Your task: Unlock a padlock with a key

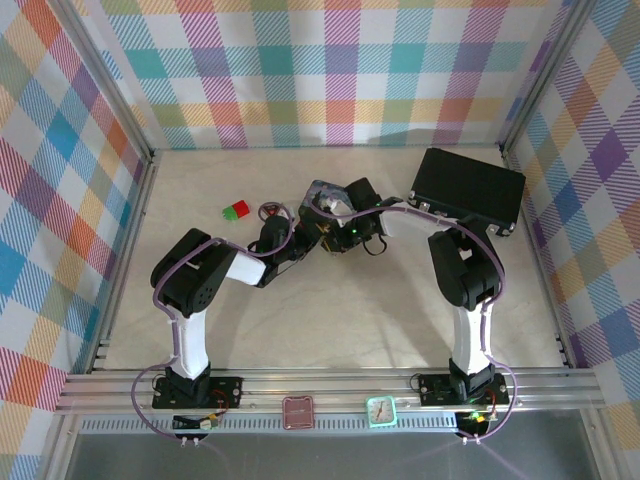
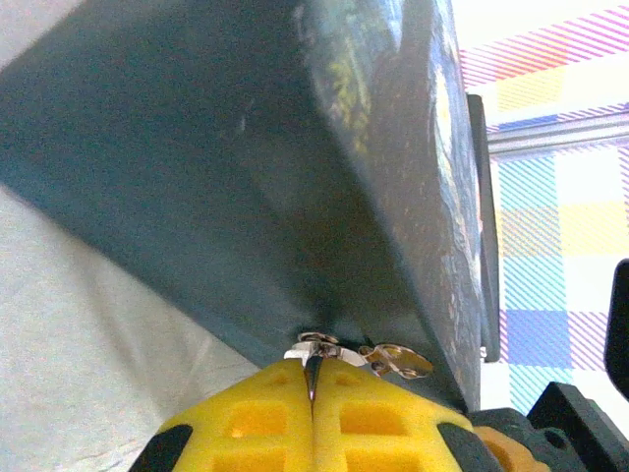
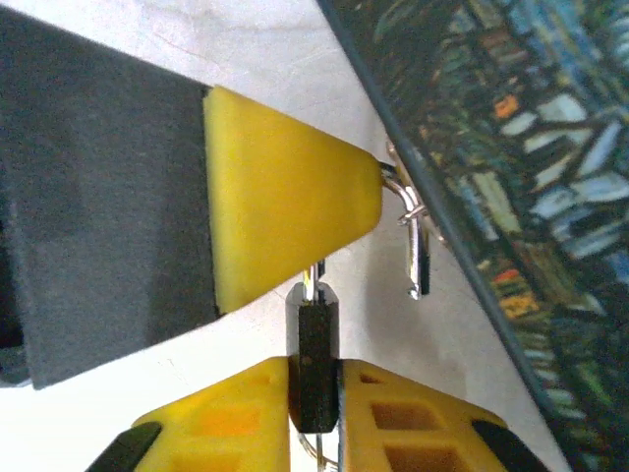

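Note:
In the right wrist view, my right gripper (image 3: 314,382) is opening around the small black padlock (image 3: 314,334), which stands upright between the yellow pads. The thin silvery key (image 3: 313,280) meets the padlock's top end, coming out from under the left gripper's yellow finger (image 3: 285,197). A spare key (image 3: 418,258) dangles from the ring beside it. In the left wrist view, my left gripper (image 2: 313,372) is shut on the key (image 2: 313,346), with the ring and spare key (image 2: 398,362) to its right. Both grippers meet at the table's middle, left gripper (image 1: 310,230), right gripper (image 1: 342,233).
The blue starry-night tin (image 1: 325,192) lies just behind the grippers, close to the key and fingers (image 3: 511,167). A big black briefcase (image 1: 468,188) sits at the back right. A small red and green block (image 1: 236,210) lies to the left.

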You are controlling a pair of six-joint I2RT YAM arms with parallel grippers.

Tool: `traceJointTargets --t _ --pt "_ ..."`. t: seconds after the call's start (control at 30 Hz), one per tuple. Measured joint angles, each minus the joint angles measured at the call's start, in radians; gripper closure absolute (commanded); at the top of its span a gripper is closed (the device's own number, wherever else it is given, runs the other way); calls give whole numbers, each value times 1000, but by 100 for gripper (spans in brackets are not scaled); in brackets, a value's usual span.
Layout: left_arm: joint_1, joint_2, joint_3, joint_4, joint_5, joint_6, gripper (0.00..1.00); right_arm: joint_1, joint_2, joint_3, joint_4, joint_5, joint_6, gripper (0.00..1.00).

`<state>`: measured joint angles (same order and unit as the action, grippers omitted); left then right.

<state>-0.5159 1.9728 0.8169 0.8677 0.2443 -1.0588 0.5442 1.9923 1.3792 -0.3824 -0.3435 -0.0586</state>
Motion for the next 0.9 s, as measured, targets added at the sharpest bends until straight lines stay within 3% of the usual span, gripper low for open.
traceJointTargets --t 0.2,0.4,0.6,0.9 --pt "-1 3 -1 0 -3 0 96 0 -173 -115 -13 47 100 44" --pt "-1 3 -1 0 -3 0 97 -43 -337 -154 0 169 287 34" --pt "-1 3 -5 5 -10 0 98 -113 -259 -118 58 280 438 33" --pt "-18 3 -51 83 -89 -27 98 -117 -97 -67 160 356 603 32"
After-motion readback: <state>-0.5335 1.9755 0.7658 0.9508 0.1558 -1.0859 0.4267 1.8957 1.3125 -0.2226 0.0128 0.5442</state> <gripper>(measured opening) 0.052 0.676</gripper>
